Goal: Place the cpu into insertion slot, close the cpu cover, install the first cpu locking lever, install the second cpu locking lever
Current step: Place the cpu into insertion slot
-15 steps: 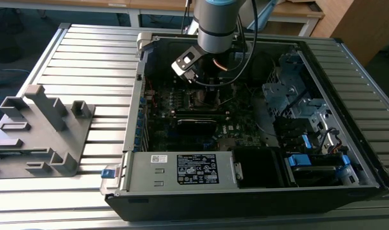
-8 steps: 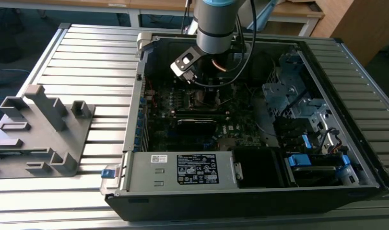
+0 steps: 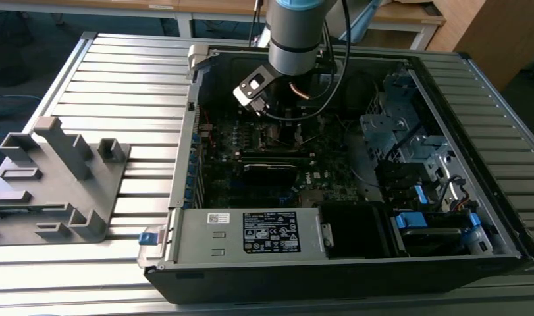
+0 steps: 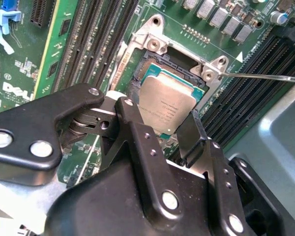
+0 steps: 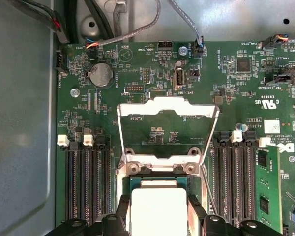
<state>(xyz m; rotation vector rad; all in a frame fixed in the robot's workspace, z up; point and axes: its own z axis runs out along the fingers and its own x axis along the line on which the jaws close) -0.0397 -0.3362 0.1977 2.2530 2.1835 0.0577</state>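
Snugly, gripper (image 4: 160,112) clasps cpu (image 4: 168,97) edges, cpu cover (image 5: 168,105) swung open.

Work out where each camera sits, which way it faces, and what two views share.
Exterior view: off the arm, above the open computer case, looking down into it; the arm shows.
Second wrist view: at the wrist, looking slantwise past the black fingers at the cpu.
First wrist view: at the wrist, facing the motherboard squarely; the open cpu cover and fingers show.
Both wrist views share the cpu between the fingers.
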